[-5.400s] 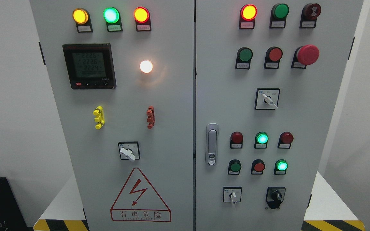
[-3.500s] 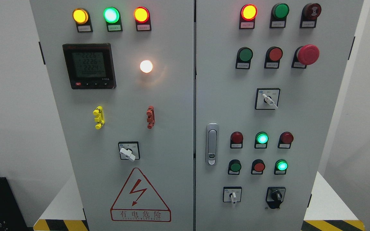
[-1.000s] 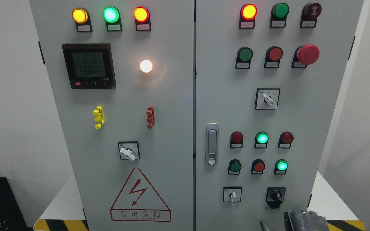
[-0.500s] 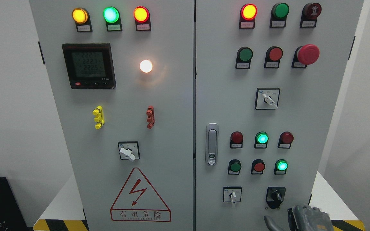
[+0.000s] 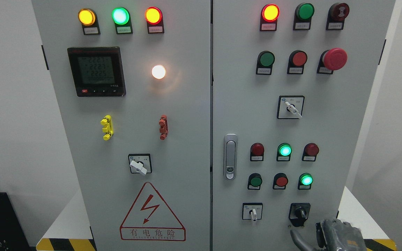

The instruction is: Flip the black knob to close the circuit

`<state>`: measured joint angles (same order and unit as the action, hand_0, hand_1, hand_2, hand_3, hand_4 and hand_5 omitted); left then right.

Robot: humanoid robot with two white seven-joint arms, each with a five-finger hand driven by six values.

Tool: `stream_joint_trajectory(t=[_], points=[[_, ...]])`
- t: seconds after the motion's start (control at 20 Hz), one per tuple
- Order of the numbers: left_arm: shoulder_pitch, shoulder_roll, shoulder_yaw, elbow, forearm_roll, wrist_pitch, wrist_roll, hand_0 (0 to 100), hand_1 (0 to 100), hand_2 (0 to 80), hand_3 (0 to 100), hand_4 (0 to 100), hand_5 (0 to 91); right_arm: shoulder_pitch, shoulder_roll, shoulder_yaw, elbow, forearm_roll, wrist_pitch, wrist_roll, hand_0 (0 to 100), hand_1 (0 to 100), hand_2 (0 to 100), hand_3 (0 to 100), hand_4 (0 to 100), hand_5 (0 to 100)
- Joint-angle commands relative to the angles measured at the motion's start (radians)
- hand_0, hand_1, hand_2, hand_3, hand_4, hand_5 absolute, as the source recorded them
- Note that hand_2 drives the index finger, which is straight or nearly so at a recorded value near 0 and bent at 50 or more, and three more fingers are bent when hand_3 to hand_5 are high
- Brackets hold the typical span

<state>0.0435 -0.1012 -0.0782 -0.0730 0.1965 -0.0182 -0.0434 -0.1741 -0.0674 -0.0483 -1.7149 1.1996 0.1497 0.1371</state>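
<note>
While the right hand [image 5: 337, 235] shows only partly at the bottom edge, coming in from the lower right, its grey body and one dark curved finger [image 5: 297, 237] are all that can be made out, so whether it is spread or curled cannot be told; it holds nothing that can be seen. Just above and slightly to the left of the hand sits the black knob [image 5: 299, 212], mounted on a black plate low on the right door of the grey cabinet [image 5: 194, 146], and hand and knob are close but apart. Further left of the hand, at about the knob's height, is a white selector switch [image 5: 253, 212] with its lever pointing down. Above the hand come two rows of round buttons and lamps, where a green lamp [image 5: 306, 180] glows straight above the knob and another green lamp [image 5: 284, 150] glows higher, slightly left. Up and left of the hand a silver door latch [image 5: 230, 157] stands upright by the door seam. Far above the hand is the red mushroom button [image 5: 334, 59]. Well to the hand's left, on the other door, is a red lightning warning triangle [image 5: 152, 214].
</note>
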Motion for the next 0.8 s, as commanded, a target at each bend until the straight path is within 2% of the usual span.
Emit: stream_joint_trajectory(t=[0.0,0.25,0.75], points=[[0.0,0.0,0.0,0.001,-0.002,0.0,0.0,12,56,0.0,0,0,0.0,-0.025,0.0,-0.005,0.044,0.003,0.002,-0.004,0,0,95,100,88,89],[0.001,0.0,0.0,0.001,0.001,0.0,0.0,12,56,0.0,0,0,0.0,-0.05,0.001,-0.004,0.08,0.005,0.002,-0.008,0,0,95,100,88,89],[0.001,0.0,0.0,0.001,0.001,0.0,0.0,12,56,0.0,0,0,0.0,-0.05,0.0,-0.005,0.087,0.005,0.019,-0.011,0,0,95,100,88,89]])
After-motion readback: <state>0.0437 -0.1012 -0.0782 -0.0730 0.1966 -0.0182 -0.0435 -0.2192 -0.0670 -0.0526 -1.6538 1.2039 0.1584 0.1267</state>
